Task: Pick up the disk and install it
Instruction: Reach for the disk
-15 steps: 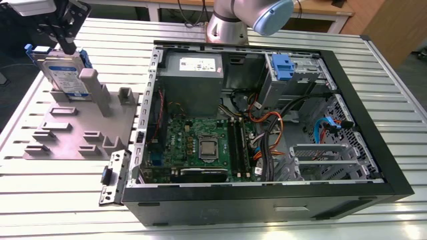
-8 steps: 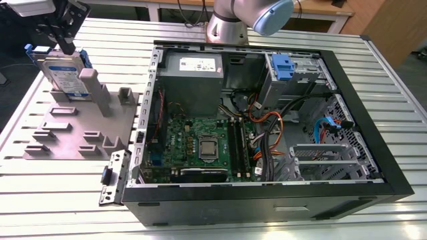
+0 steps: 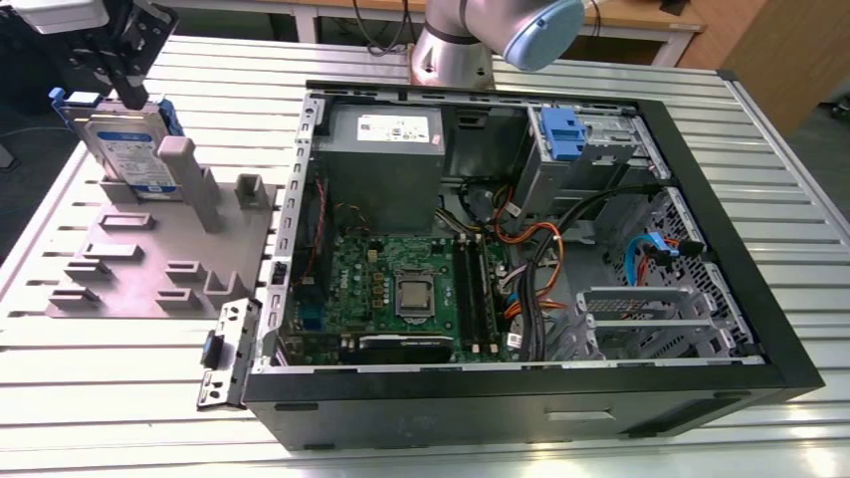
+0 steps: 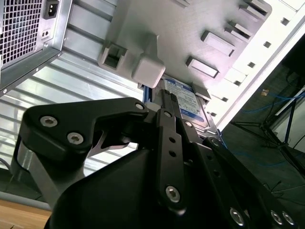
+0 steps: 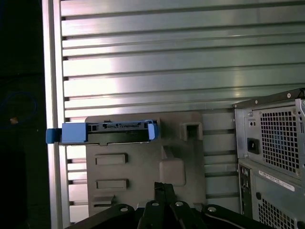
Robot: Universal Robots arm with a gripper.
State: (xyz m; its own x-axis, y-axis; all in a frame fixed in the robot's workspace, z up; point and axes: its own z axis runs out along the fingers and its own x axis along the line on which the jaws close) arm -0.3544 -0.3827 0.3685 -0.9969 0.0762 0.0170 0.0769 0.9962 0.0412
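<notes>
The disk stands on edge in a slot of the grey fixture plate, at the exterior view's left. It is silver with a white-and-blue label and a blue carrier around it. The first wrist view looks down on its blue top edge; in the second wrist view its label lies beyond the fingers. My gripper hangs just above the disk's top corner. Its fingertips are closed together and hold nothing, a little off the disk's edge.
The open computer case lies to the exterior view's right of the fixture. It holds a motherboard, cables, a grey power supply and a blue caddy in the drive bay. The case's back panel is near the fixture. Both rest on a slatted metal table.
</notes>
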